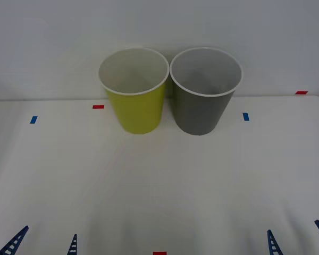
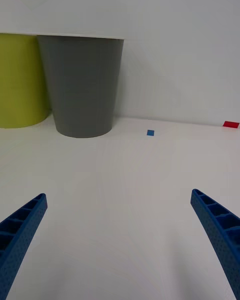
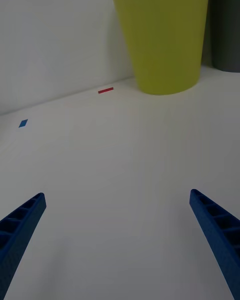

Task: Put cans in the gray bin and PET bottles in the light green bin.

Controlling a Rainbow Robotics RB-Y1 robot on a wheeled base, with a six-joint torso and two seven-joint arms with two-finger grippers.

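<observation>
Gray bin (image 1: pixel 202 109) and light green bin (image 1: pixel 137 103) stand well beyond both open jaws.

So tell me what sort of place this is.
Probably a lab test bench for sorting trials: a plain white table against a blank wall, marked with red and blue tape tabs, holding just a light green bin and a gray bin.
</observation>
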